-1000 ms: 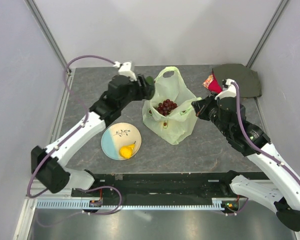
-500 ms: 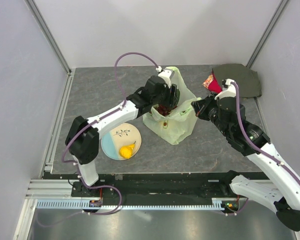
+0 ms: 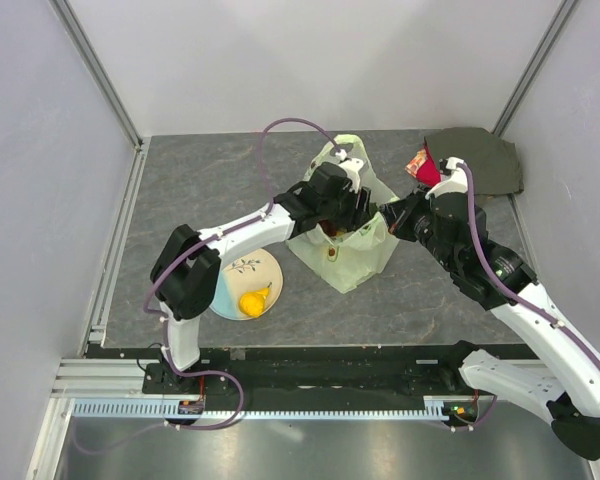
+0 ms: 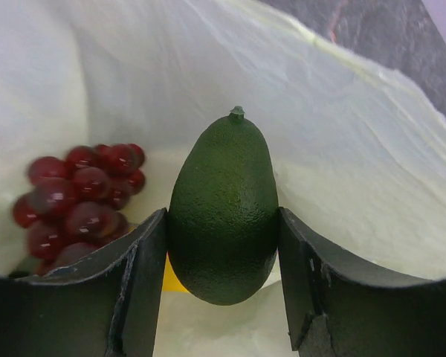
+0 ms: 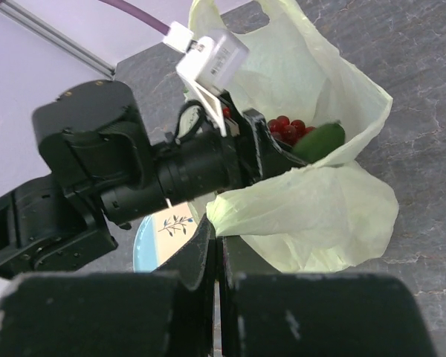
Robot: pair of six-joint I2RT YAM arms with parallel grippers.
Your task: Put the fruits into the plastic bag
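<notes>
Tabletop of grey mottled board [image 3: 200, 180] carries everything. Near its centre stands the pale green translucent plastic carrier bag [image 3: 352, 262], mouth up. It is thin, limp film that would likely slump without support and tear if dragged, so the rim or 1 of its 2 loop handles is the place to hold. The right gripper [image 5: 217, 239] is closed flat on the near rim, pinching the film and propping the mouth.

The pale round plate with a leaf sprig [image 3: 225, 290] lies just left of the bag with 1 yellow pear [image 3: 252, 301] on it. That fruit looks firm, waxy and prone to roll, best taken across its middle.

The left gripper [image 4: 223, 249] reaches into the bag's mouth, jaws partly spread and clamped on the dark green pebbly avocado [image 4: 223, 204] across its broad belly, stem end away from the wrist. It looks solid and tapered, so a grip nearer the neck could slip. Beside it in the bag lies the dark red grape bunch [image 4: 82, 201], soft and easily crushed.
</notes>
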